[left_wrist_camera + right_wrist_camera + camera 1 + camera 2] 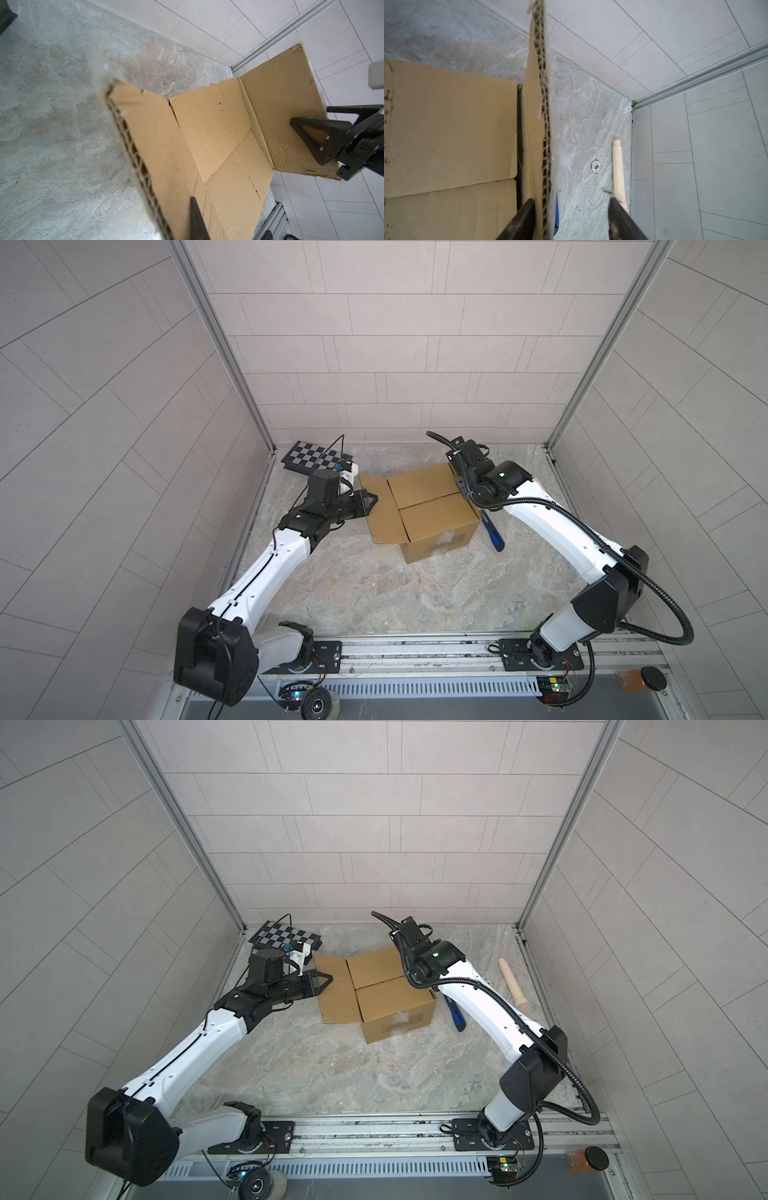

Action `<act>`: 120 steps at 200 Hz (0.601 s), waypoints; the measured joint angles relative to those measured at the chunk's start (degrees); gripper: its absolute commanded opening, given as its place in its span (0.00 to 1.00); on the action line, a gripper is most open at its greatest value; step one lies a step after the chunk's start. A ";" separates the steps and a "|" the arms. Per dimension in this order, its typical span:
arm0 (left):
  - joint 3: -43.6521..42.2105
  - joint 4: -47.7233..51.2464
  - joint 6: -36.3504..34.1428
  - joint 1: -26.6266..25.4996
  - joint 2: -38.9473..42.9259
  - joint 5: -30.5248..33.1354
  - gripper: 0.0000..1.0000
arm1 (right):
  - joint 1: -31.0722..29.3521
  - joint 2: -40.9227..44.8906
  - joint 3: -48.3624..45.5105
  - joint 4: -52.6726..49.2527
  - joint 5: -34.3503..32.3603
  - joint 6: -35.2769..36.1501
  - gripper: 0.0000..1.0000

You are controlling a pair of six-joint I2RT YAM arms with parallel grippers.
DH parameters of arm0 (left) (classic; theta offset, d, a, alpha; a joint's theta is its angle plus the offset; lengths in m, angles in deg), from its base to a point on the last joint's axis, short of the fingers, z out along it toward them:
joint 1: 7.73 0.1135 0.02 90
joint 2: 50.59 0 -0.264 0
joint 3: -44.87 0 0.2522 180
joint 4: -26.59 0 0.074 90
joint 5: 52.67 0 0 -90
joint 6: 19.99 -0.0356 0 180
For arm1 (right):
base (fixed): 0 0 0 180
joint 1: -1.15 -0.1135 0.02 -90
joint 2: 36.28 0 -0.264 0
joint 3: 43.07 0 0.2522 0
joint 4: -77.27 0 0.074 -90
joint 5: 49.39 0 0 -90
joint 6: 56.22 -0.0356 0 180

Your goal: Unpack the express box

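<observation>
The left fingers (pixel 370 502) clench the express box's (pixel 432 510) outspread flap (pixel 380 516); its upright flap (pixel 544 104) stands between the released right fingers (pixel 521 220), close against one.

3 pale grey tiled wall panels (pixel 395 344), joined by 2 silvery aluminium corner posts (pixel 223 344), enclose a grey-beige marbled stone-look table (pixel 374 593) under soft, even light.

reaching in from both sides: left gripper (pixel 372 500) closed tight, held level; right gripper (pixel 571 199) tilted downward, jaws parted.
</observation>
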 measured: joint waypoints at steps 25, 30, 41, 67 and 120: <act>0.00 -0.28 0.02 -0.13 -0.07 -0.17 0.00 | 1.60 0.26 -1.70 3.04 1.33 -0.04 0.58; 0.00 -0.28 0.02 -0.11 -0.11 -0.15 0.00 | 1.90 0.28 -1.97 3.63 1.55 -0.04 0.58; 0.00 -0.26 0.02 -0.11 -0.15 -0.11 0.00 | 2.62 0.50 -2.51 4.72 1.97 -0.04 0.59; 0.00 -0.24 0.00 -0.11 -0.17 -0.09 0.00 | 5.11 1.99 -3.41 5.14 4.13 0.24 0.64; 0.00 -0.50 -0.02 -0.11 -0.33 -0.74 0.00 | 8.26 3.28 -3.63 3.61 8.68 1.75 0.67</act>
